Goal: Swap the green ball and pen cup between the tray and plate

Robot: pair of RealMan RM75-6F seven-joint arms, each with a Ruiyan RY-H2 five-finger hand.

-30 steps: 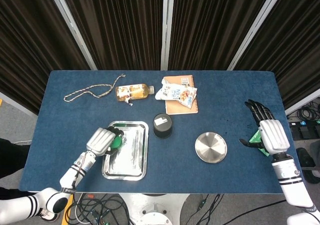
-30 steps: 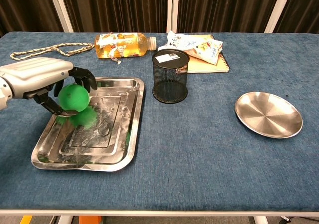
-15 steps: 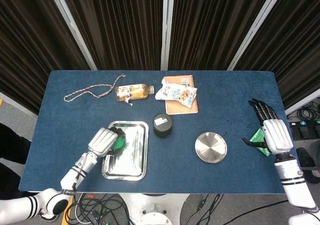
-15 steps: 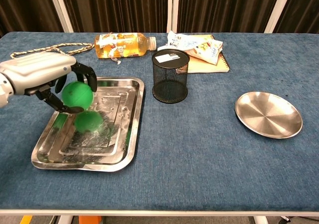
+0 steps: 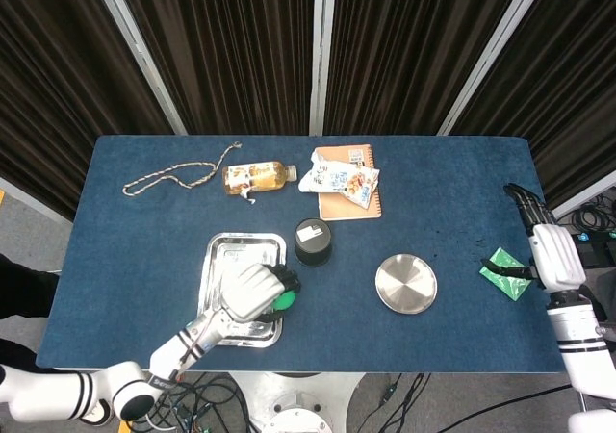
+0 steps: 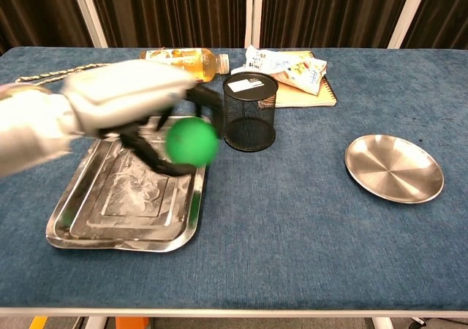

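Note:
My left hand holds the green ball in the air over the right edge of the steel tray; from the head view the ball shows at the hand's right side. The black mesh pen cup stands upright on the cloth between tray and plate, just right of the ball. The round steel plate lies bare at the right. My right hand hovers open over the table's right edge, fingers spread.
A juice bottle, a rope, and snack packets on a notebook lie along the back. A green packet rests near the right edge by my right hand.
My left hand lifted the green ball out of the tray and carried it right, toward the pen cup. The right hand drew back to the right, its fingers still over the table.

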